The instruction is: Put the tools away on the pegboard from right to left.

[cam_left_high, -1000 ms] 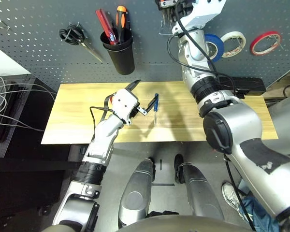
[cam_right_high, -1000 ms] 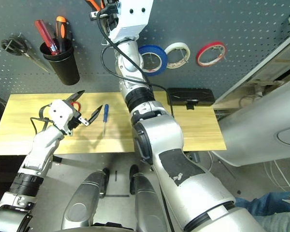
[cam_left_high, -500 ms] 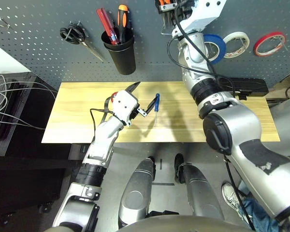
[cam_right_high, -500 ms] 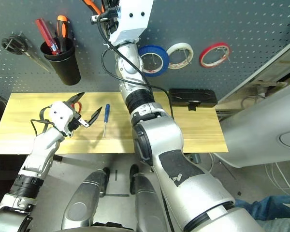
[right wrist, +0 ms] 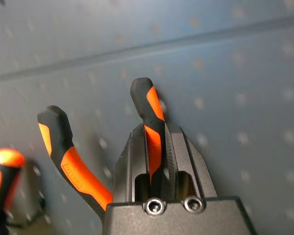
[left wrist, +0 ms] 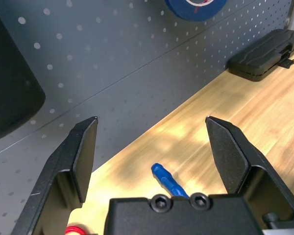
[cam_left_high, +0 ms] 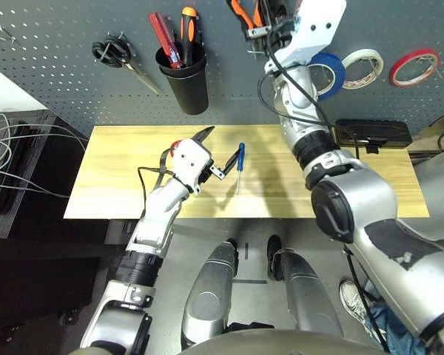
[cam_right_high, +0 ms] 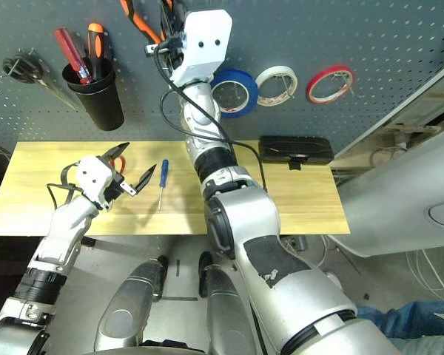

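The blue tape [cam_left_high: 327, 72] hangs beside the right gripper [right wrist: 156, 147], clamped on the pliers [right wrist: 76, 164]; the screwdriver [cam_left_high: 238, 164] waits just past the wide-open left gripper [cam_left_high: 217, 150].

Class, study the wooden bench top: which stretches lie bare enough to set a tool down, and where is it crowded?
Bare: the table left of the left claw, and the strip between the blue-handled screwdriver and the black case. Crowded: the middle, where the claw hovers open beside the screwdriver.
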Action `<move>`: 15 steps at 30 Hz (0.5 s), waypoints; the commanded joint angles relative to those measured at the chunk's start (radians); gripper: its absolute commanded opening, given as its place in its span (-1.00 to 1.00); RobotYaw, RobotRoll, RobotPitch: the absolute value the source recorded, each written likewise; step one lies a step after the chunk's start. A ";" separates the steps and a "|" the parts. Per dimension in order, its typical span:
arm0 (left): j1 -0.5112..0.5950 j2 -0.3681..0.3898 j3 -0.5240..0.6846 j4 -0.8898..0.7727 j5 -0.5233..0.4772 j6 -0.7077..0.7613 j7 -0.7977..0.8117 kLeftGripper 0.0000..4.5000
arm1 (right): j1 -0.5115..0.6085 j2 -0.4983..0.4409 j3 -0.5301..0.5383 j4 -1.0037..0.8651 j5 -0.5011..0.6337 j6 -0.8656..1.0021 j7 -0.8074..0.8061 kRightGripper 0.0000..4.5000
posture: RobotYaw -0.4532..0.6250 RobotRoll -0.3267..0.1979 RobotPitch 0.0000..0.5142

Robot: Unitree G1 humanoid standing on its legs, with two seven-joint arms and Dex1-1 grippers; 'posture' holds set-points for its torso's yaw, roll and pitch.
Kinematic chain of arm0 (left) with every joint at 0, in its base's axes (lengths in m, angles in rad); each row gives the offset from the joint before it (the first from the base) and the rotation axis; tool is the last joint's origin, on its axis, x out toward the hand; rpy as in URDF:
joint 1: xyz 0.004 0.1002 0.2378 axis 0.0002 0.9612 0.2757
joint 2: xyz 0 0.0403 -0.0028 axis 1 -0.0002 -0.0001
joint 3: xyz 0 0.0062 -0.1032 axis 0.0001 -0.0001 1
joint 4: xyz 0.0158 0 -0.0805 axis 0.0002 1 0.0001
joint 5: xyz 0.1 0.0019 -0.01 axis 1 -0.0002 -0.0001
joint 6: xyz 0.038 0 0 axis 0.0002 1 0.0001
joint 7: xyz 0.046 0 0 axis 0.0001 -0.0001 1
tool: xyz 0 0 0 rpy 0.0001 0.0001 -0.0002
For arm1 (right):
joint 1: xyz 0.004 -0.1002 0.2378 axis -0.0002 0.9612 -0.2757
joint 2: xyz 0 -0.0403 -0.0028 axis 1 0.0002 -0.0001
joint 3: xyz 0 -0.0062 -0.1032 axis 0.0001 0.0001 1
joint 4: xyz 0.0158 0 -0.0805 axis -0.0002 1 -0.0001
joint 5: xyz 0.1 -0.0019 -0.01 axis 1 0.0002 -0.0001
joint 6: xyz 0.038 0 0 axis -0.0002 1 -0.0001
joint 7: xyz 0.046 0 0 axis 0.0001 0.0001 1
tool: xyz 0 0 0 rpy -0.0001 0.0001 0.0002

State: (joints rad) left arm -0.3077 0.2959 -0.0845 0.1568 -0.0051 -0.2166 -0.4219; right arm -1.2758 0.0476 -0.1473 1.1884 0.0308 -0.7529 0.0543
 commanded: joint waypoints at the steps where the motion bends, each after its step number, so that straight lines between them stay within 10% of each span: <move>1: 0.006 0.001 -0.009 0.027 0.006 -0.008 -0.013 1.00 | 0.017 0.002 0.004 -0.020 -0.003 0.018 -0.015 -0.88 | 0.35 0.25 0.18; 5: -0.010 -0.003 -0.013 0.052 0.008 -0.019 -0.019 1.00 | 0.033 -0.002 0.007 -0.031 -0.002 0.029 -0.013 -0.88 | 0.33 0.25 0.15; 15: -0.052 -0.012 -0.020 0.109 0.007 -0.043 -0.030 1.00 | 0.071 -0.007 0.001 -0.105 0.022 0.060 0.015 0.62 | 0.29 0.25 0.11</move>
State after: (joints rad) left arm -0.3692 0.2866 -0.0948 0.2440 -0.0048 -0.2501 -0.4414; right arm -1.2266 0.0382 -0.1464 1.1081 0.0382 -0.7048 0.0591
